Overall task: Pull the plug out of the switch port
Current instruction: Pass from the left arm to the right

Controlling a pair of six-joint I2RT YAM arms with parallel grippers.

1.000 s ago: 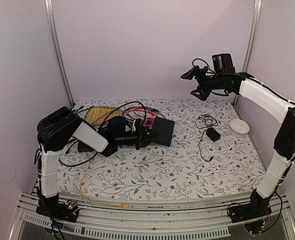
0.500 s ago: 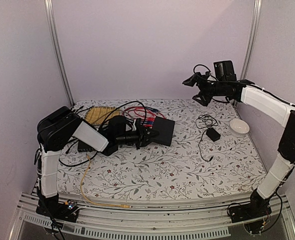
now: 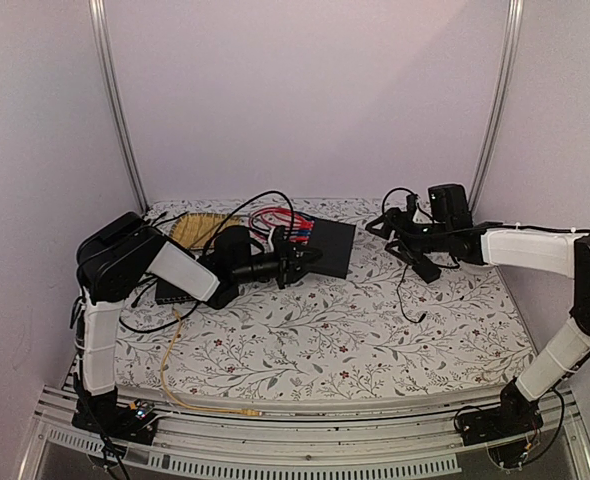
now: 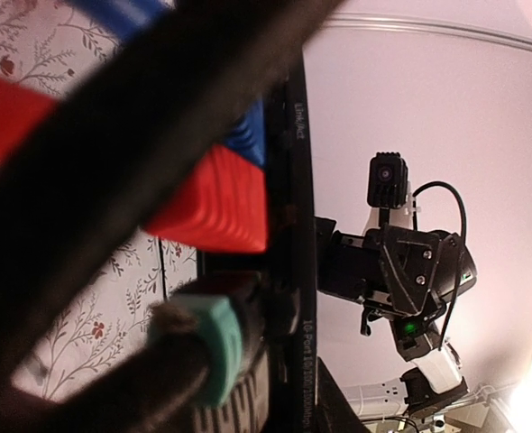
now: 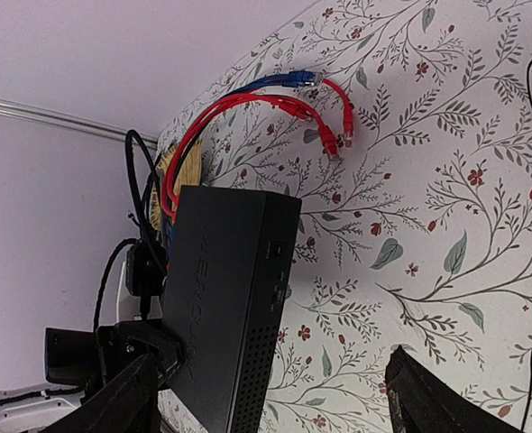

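Over the far middle of the tablecloth (image 3: 325, 330): a flat, matte-black rectangular network switch (image 3: 325, 247) is held above the floral print by the left gripper. A finely perforated vent panel is shown on one long side in the right wrist view.
Switch port: a row of sockets is carried along the thin left edge of the switch, facing the left arm. It is filled with ribbed plugs (image 4: 216, 203) in red, blue and teal. Which single port is meant cannot be told.
Left gripper (image 3: 287, 265): it is set right against the port edge, among the plugs. Its fingers are only a dark blur in the left wrist view, so whether a plug is pinched cannot be told.
Right gripper (image 5: 273, 392): the fingers are spread wide with nothing between them. It is held near the switch, to its right, and is pointed towards it.
Cables: thin glossy red leads (image 5: 293, 105) and one blue lead (image 5: 288, 78) are looped on the cloth beyond the switch.
Power adapter (image 3: 427, 268): a small black block with a thin tangled wire is seen near the right gripper.
Left side: a dark grey box (image 3: 170, 292) is seen near a yellow cable (image 3: 175, 370) that trails to the near edge. A woven straw-coloured mat (image 3: 197, 230) is seen behind it.
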